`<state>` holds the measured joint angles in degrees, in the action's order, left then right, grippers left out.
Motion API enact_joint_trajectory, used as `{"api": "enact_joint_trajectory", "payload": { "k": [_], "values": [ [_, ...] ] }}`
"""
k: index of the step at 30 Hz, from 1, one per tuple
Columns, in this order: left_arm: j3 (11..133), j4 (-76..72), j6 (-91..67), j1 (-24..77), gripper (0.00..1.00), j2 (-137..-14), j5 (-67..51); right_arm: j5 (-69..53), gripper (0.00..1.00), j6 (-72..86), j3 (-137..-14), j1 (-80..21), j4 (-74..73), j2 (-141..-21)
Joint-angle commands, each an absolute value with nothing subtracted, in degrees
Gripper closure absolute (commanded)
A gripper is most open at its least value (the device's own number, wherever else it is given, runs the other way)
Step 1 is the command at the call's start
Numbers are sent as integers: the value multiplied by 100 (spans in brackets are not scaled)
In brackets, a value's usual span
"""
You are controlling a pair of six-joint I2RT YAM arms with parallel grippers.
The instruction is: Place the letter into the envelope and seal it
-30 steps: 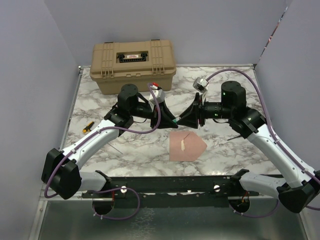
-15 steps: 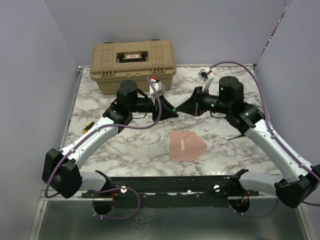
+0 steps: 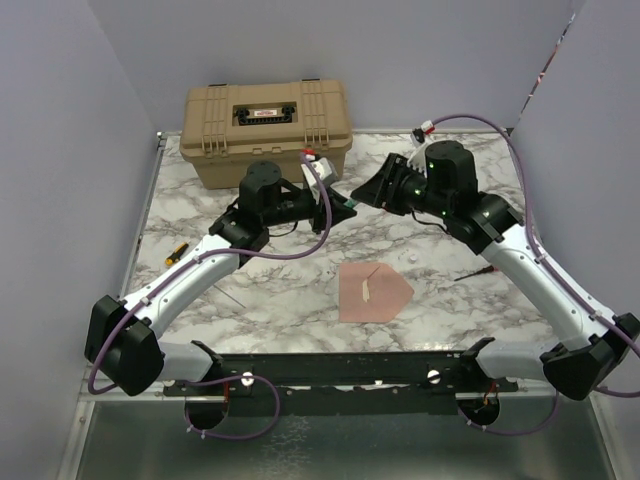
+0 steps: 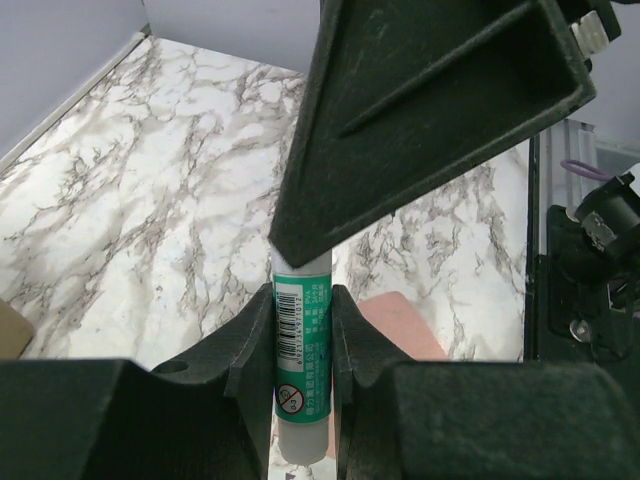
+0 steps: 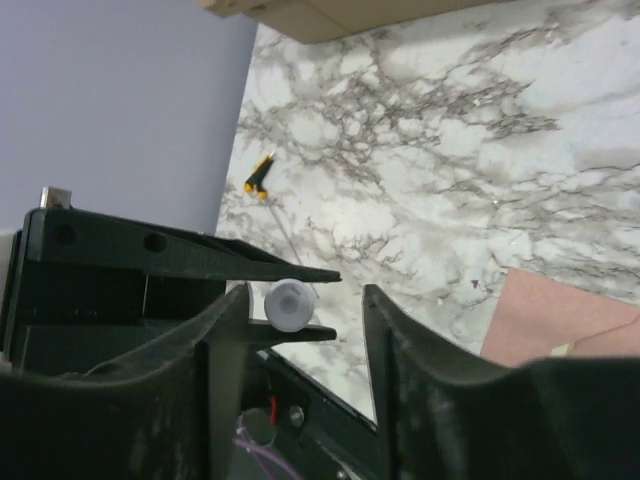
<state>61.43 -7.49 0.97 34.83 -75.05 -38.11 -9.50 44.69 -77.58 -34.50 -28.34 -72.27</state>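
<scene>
**A:** Where is the envelope (image 3: pixel 372 292)?

**B:** Flat on the marble table (image 3: pixel 450 312), near the front edge, about midway between the two arm bases. Its pointed flap reaches toward the right side and lies open on the surface. A thin pale strip shows on its face, and I cannot tell what that is

**A:** Is either arm touching it?

**B:** No. Both grippers are up in the air behind it, well apart from it, and they face each other closely

**A:** What is the left gripper (image 3: pixel 338 207) doing?

**B:** Its fingers are clamped on a glue stick (image 4: pixel 302 350), a green and white tube with a barcode label. The tube's free end pokes out toward the other arm

**A:** And the right gripper (image 3: pixel 372 195)?

**B:** Its fingers stand apart and grip nothing. In the right wrist view the tube's round white end shows in the gap between them, with space on either side. In the left wrist view one of the right arm's fingers hangs over the far end of the tube

**A:** What else is on the table?

**B:** A closed tan case (image 3: pixel 265 130) stands at the far edge, behind the left arm. A small yellow and black screwdriver (image 3: pixel 176 252) lies near the left edge. A thin dark tool (image 3: pixel 472 272) lies just to the right of the envelope
</scene>
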Motion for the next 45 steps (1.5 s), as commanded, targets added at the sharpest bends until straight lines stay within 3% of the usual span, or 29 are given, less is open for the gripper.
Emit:
{"api": "enact_joint_trajectory", "payload": {
  "k": [1,4,8,12,24,29,35,41,45],
  "values": [
    [6047,-621,223,3442,100,-7341,-3926,-808,41,3549,-7940,-3383,-3213,-6982],
    [6038,-602,157,3438,100,-7302,-4421,-1439,31,2573,-7667,-3384,-3109,-6626],
    [6101,-521,96,3432,100,-7422,-5765,-2976,31,1393,-7284,-3379,-2904,-6246],
    [6126,-510,20,3436,100,-7531,-6607,-3442,29,935,-7267,-3381,-3009,-6241],
    [6090,-505,18,3446,100,-7503,-7088,-4035,40,427,-7337,-3384,-3058,-6607],
    [6088,-505,30,3445,100,-7479,-7020,-4199,56,552,-7339,-3379,-3030,-6690],
    [6190,-511,23,3446,100,-7421,-6251,-4203,98,875,-7275,-3383,-2909,-6812],
    [6097,-750,-227,3445,100,-7287,-4510,-2701,99,2644,-7232,-3383,-2525,-7036],
    [5916,-1172,-372,3445,100,-7283,-4277,-1521,99,4490,-7330,-3414,-2941,-7510]
  ]
}}
